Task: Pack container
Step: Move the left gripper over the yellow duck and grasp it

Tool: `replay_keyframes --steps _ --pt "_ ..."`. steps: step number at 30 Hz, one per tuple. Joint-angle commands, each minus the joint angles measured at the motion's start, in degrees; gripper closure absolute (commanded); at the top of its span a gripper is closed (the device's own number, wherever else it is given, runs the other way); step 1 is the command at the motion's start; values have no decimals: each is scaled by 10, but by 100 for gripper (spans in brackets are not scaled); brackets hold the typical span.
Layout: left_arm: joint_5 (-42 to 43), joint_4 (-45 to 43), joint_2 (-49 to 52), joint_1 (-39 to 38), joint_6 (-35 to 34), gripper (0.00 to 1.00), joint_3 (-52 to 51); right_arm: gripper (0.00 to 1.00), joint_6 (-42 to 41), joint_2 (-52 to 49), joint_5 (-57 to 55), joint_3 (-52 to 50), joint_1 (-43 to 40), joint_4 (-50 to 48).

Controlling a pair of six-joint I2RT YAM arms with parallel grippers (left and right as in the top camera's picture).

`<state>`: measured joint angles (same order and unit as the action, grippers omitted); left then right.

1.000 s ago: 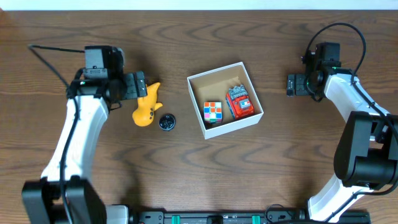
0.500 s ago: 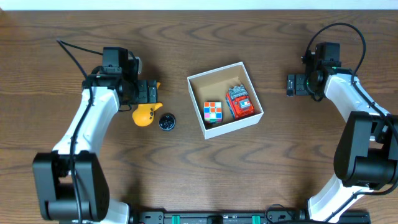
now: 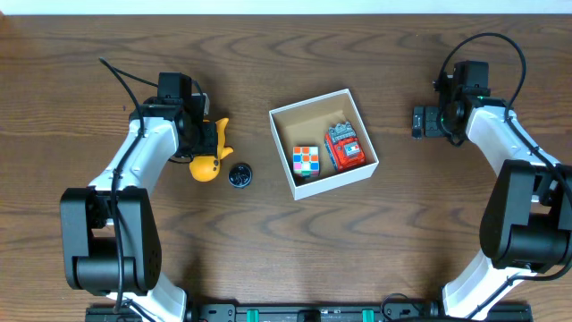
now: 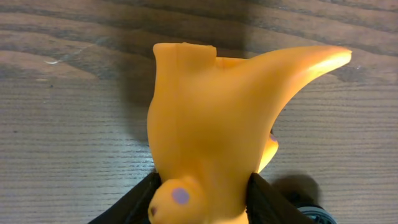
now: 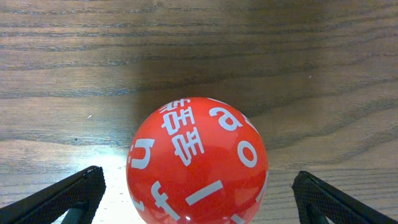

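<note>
Dark wood-grain table (image 3: 268, 250) — left hand (image 4: 202, 202) clamped on yellow toy (image 4: 211, 112), right hand (image 5: 199, 190) spread wide around red ball (image 5: 196, 155).

A dark wooden table (image 3: 268, 250) with visible grain and low sheen. A yellow toy (image 4: 211, 124), smooth, matt, rubbery-looking. A red ball (image 5: 198, 162) of glossy plastic. The container (image 3: 313, 119) is matt cardboard.

The container (image 3: 308, 123) is a square, shallow cardboard box, white outside with thin white walls and a plain brown floor. It sits flat and open-topped near the middle of the table (image 3: 268, 250), turned slightly askew to the table's edges. Inside, a colourful puzzle cube (image 3: 306, 161) and a red toy (image 3: 345, 148) lie side by side.
</note>
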<state>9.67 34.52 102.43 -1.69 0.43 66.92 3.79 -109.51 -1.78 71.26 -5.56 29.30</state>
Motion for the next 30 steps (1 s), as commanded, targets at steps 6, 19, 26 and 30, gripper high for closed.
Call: replay_keyframes --steps 6,19,26,30 --pt "-7 2 2 -1 7 33 8 1 1 10 -2 -1 0 0" --pt "-14 2 26 -1 28 41 8 1 1 10 -2 -1 0 0" --pt "-14 1 30 -1 28 75 8 1 1 10 -2 -1 0 0" --pt "-21 2 12 -1 28 86 15 1 1 10 -2 -1 0 0"
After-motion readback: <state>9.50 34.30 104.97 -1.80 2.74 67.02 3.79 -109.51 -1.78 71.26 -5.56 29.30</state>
